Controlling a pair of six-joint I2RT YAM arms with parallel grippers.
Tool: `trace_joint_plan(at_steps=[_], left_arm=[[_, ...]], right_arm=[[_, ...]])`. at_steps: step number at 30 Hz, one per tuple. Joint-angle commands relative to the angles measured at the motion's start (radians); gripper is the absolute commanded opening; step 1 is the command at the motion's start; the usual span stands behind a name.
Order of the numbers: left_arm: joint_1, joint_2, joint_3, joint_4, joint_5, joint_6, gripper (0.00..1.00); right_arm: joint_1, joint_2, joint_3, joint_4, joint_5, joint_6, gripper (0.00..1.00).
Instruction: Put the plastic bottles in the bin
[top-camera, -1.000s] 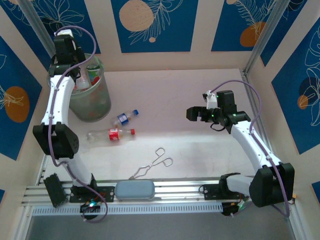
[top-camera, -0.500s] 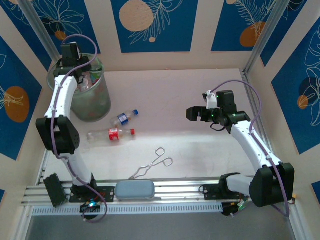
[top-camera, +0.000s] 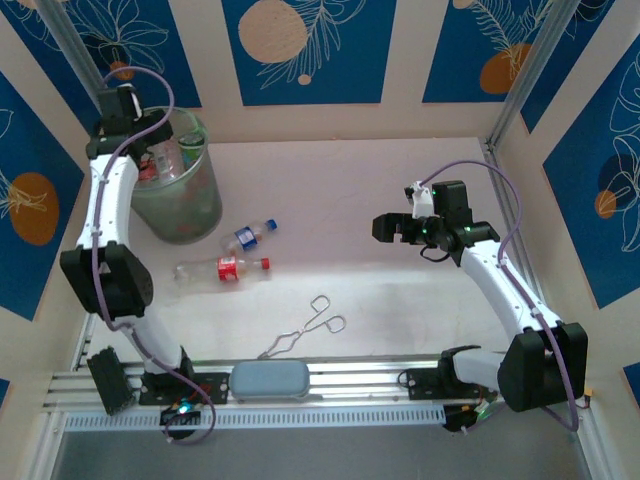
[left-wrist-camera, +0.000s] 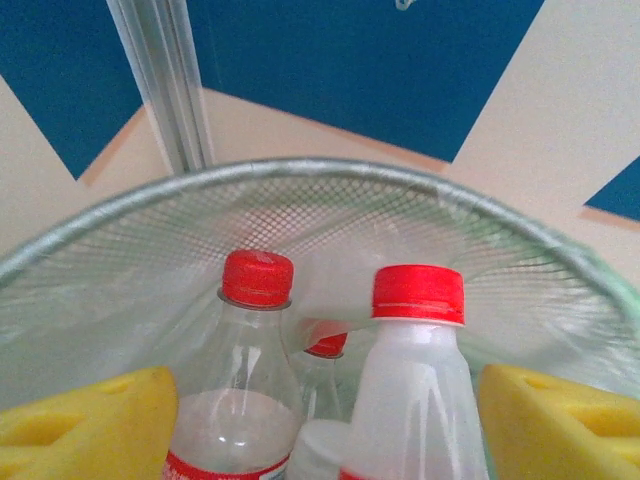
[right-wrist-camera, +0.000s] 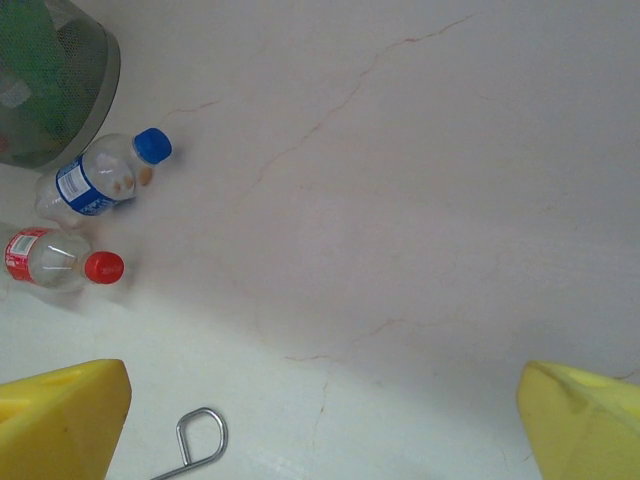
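My left gripper (left-wrist-camera: 325, 420) hangs wide over the bin (top-camera: 196, 205) in the table's (top-camera: 400, 320) far left corner, with red-capped bottles (left-wrist-camera: 417, 300) inside. My right gripper (right-wrist-camera: 320, 420) is wide and empty. The blue-labelled bottle (top-camera: 248, 236) and red-labelled bottle (top-camera: 222, 268) lie near the bin. They look light, slick and likely to roll, so I'd pinch across the label.

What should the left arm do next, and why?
Probably lift the left gripper clear of the bin and swing toward the blue-labelled bottle: its jaws stand open over binned bottles, while it and a red-labelled bottle lie on the table.
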Motion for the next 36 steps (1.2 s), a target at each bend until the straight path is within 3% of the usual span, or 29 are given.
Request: trace_joint_plan(at_steps=[1, 2, 7, 9, 21, 24, 31, 36], left_arm=[[0.011, -0.07, 0.017, -0.033, 0.085, 0.01, 0.79], [0.01, -0.077, 0.003, -0.031, 0.101, 0.004, 0.78], [0.011, -0.094, -0.082, -0.008, 0.142, -0.037, 0.51], [0.009, -0.095, -0.119, 0.004, 0.157, -0.053, 0.46], [0.009, -0.095, -0.239, 0.049, 0.2, -0.102, 0.4], [0.01, -0.101, -0.182, 0.022, 0.168, -0.071, 0.43], [0.009, -0.13, 0.028, -0.111, 0.137, 0.037, 0.76], [-0.015, -0.216, 0.035, -0.207, 0.125, 0.093, 0.82]], right_arm=[[0.009, 0.016, 0.002, 0.018, -0.014, 0.003, 0.99], [0.012, 0.019, 0.002, 0.018, -0.014, 0.003, 0.99], [0.021, 0.023, 0.008, 0.015, -0.009, 0.0, 0.99], [0.024, 0.02, 0.009, 0.013, -0.005, -0.001, 0.99], [0.028, 0.01, 0.014, 0.004, -0.002, -0.003, 0.99], [0.029, 0.011, 0.02, 0.0, 0.0, -0.005, 0.99], [0.033, 0.021, 0.021, 0.011, -0.003, 0.001, 0.99], [0.039, 0.038, 0.024, 0.021, -0.003, 0.004, 0.99]])
